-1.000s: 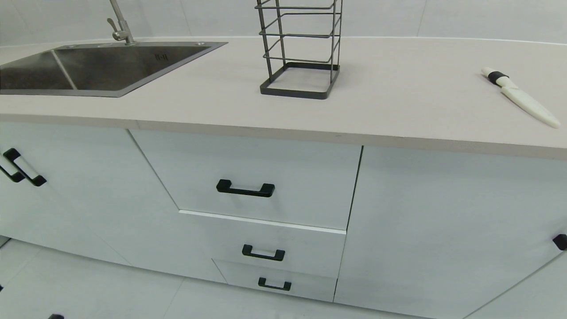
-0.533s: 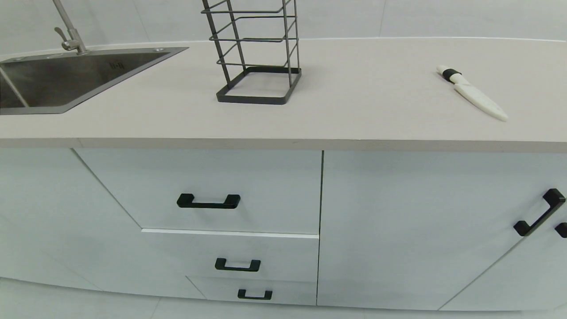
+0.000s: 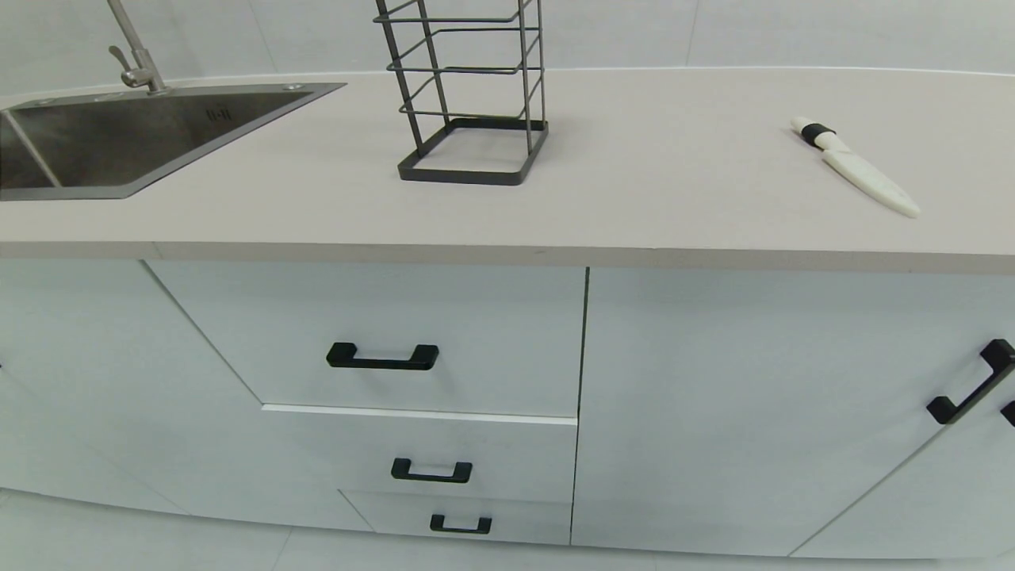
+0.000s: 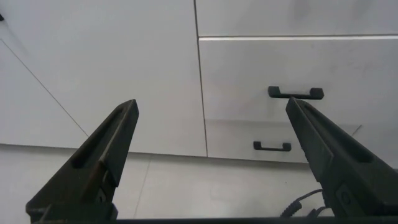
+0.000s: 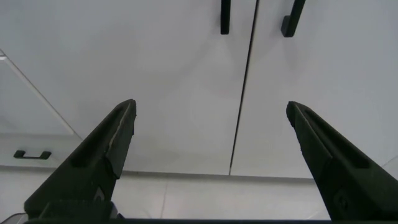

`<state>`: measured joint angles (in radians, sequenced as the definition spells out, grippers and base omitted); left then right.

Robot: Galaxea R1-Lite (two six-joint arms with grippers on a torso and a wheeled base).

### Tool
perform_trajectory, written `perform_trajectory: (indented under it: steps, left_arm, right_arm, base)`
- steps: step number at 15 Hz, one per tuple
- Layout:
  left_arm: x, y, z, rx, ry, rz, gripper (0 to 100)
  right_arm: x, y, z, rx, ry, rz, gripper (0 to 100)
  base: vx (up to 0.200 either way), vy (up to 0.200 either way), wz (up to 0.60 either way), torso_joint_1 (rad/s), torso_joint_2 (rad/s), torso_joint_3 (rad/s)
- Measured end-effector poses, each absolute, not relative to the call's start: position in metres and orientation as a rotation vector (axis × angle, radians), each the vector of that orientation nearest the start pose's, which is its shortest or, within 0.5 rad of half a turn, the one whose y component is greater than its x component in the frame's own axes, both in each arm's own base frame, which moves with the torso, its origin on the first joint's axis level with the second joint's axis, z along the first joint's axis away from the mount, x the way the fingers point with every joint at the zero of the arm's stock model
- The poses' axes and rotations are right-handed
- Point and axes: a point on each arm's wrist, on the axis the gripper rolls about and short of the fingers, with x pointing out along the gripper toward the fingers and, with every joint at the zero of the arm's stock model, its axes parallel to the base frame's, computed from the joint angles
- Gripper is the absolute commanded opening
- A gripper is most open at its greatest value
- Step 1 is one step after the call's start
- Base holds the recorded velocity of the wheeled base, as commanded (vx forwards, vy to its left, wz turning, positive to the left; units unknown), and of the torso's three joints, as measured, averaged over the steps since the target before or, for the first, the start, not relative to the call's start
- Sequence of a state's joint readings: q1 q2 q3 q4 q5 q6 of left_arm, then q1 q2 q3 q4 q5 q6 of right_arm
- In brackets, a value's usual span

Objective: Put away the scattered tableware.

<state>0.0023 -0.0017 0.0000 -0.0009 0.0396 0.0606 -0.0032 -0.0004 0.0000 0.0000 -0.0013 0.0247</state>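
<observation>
1. Your left gripper (image 4: 210, 104) is wide open. Both dark fingers (image 4: 102, 155) are spread far apart with nothing between them. It sits down low, facing the white drawer fronts (image 4: 280, 62), and you can see two black drawer handles (image 4: 296, 93) past it.
2. It's the same deal with your right gripper (image 5: 210, 104): jaws splayed wide and holding nothing. It faces the white cabinet doors (image 5: 155, 93), and two vertical black door handles (image 5: 225, 17) sit on either side of the seam between them.
3. The thing you care about is the knife (image 3: 856, 168). It's white with a black band on the handle and lies flat on the countertop (image 3: 674, 206) over on the robot's right. The handle end points toward the back wall and the blade tip angles toward the front edge.
4. A dark wire rack (image 3: 473, 95) stands upright around mid-counter, well apart from the knife.
5. The sink (image 3: 119, 135) is set into the counter at the far left, with the faucet (image 3: 136, 55) behind it.
6. In the head view, three stacked drawers (image 3: 412, 317) sit under the rack, each with a black handle.
</observation>
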Motion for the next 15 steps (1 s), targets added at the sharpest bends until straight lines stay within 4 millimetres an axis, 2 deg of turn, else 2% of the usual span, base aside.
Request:
perform_trajectory:
  steps: [15]
  left_arm:
    - [-0.0229,0.0009,0.0756,0.020,-0.003,0.042,100]
  right_arm:
    - [-0.0228,0.0002,0.0753,-0.006,0.001,0.004,100]
  base:
    - [0.000,0.000,0.00,0.000,0.00,0.000]
